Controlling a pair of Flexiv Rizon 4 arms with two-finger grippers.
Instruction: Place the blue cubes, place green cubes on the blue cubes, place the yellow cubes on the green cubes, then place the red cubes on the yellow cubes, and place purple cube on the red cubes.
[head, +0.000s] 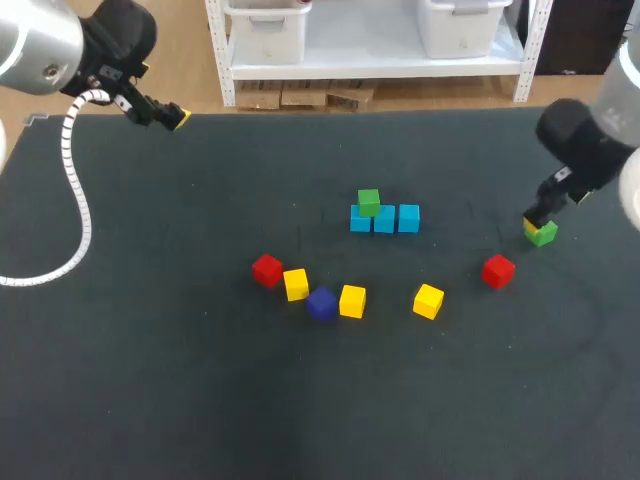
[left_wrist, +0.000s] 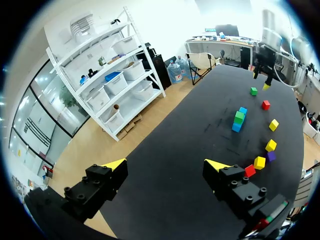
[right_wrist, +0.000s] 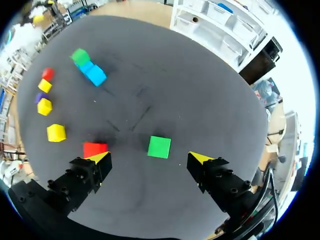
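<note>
On matte black table (right_wrist: 200, 90), lone green cube (right_wrist: 159, 147)

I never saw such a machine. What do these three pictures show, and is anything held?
It is a robot with two arms at a table. One picture looks down from above; the two round ones come from wrist cameras. Each arm ends in a pincer with two yellow-tipped fingers. Three blue cubes stand in a row, one green cube on top. Near them lie three yellow cubes, two red cubes and a purple cube. The right pincer is open over a second green cube; the left pincer is open near the far corner. Nothing is held.
</note>
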